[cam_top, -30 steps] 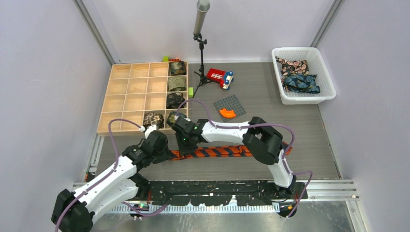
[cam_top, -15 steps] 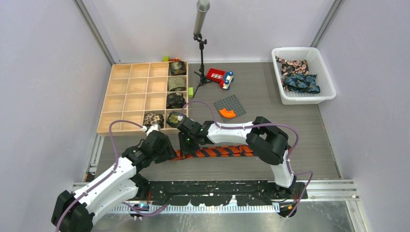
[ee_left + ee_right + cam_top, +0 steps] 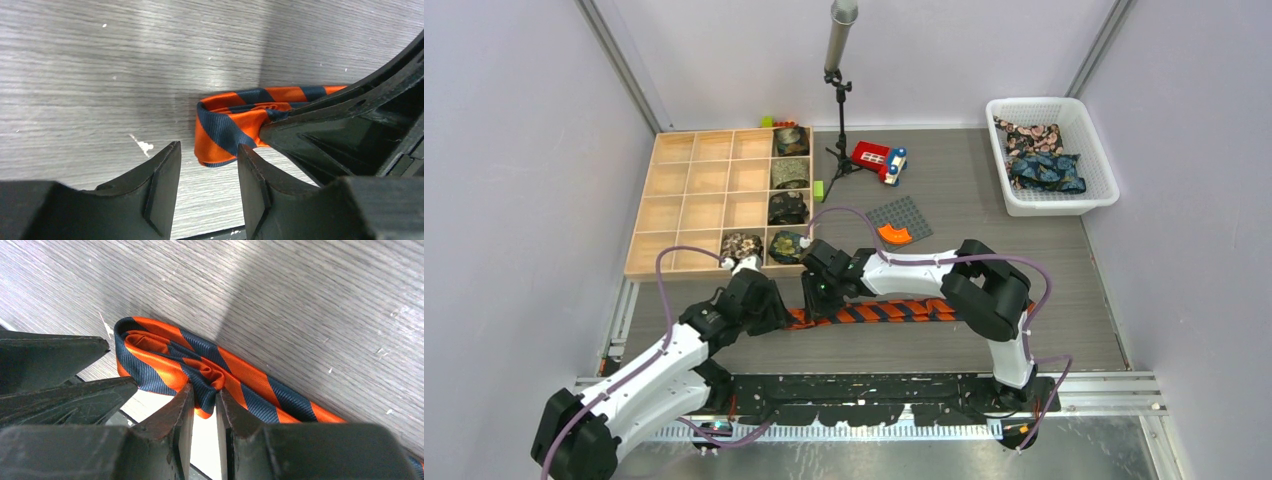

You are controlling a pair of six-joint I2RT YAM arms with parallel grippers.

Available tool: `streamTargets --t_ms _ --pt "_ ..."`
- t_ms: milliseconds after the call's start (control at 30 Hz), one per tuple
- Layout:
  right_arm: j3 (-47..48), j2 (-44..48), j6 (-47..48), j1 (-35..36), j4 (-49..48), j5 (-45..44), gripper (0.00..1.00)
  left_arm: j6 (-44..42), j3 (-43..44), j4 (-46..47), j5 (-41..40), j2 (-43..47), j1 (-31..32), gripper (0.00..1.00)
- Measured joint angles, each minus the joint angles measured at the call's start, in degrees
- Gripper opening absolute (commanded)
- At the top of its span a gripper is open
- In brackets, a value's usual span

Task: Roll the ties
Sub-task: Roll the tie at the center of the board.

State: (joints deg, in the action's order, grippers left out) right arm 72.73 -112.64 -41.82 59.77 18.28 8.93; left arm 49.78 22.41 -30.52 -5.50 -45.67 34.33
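Wrist views alone reveal right end effector (image 3: 205, 392) pinching tie (image 3: 161, 366), left end effector (image 3: 208, 147) parted.

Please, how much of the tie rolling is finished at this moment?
Done: five rolled ties sit in the wooden tray. In hand: the right gripper pinches the folded end of the striped tie, with only the first turn made; the left gripper stands open beside it. Left: most of that tie lies flat, and unrolled ties wait in the white basket.
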Motion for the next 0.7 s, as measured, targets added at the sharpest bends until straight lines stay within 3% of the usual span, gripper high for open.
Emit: streamTargets --t_ms 600,700 --pt "0.0 0.0 0.2 0.0 0.0 0.1 0.27 -0.2 -4.9 7.0 2.5 1.4 -0.3 0.36" --pt "0.0 0.0 0.2 0.0 0.0 0.1 0.27 0.3 -6.4 8.2 2.6 2.3 -0.3 0.30"
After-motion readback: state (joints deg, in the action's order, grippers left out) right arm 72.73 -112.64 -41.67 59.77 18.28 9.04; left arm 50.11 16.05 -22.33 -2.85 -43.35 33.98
